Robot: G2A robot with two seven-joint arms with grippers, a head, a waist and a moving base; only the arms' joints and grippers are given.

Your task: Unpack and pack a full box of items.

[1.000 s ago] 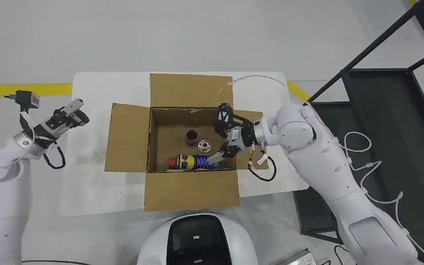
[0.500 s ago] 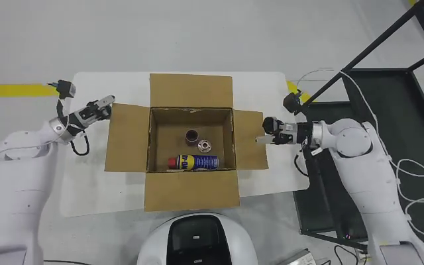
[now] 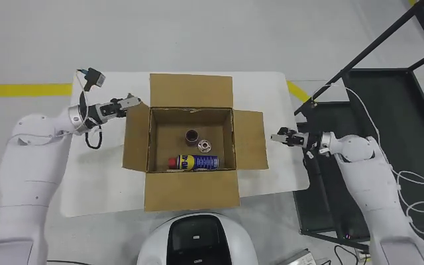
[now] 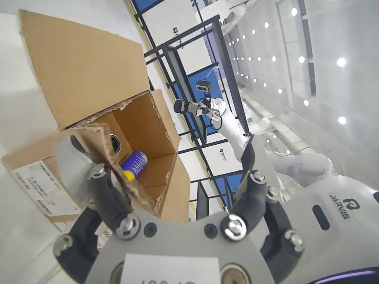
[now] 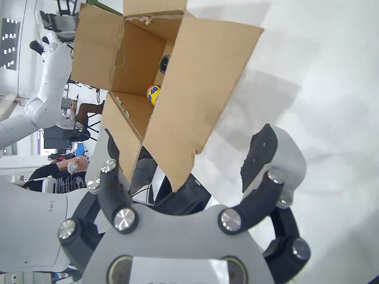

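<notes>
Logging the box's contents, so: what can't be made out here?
- Top view: small round item in the box, too small to identify.
- Right wrist view: spray can, mostly hidden behind a box flap.
- Left wrist view: box interior, partly hidden by a torn flap edge.

- The box (image 3: pixel 192 192) is plain brown cardboard, with a white label (image 4: pixel 32 184) on its outside.
- The spray can (image 3: pixel 197 161) is blue and yellow, with a red end.
- The small cup (image 3: pixel 191 136) is dark maroon.
- The bench (image 3: pixel 99 185) is white.
- The floor (image 3: pixel 199 33) is pale grey, crossed by a yellow stripe (image 3: pixel 33 89).
- The right gripper (image 5: pixel 186 149) has black fingers (image 5: pixel 257 152) backed in grey metal.
</notes>
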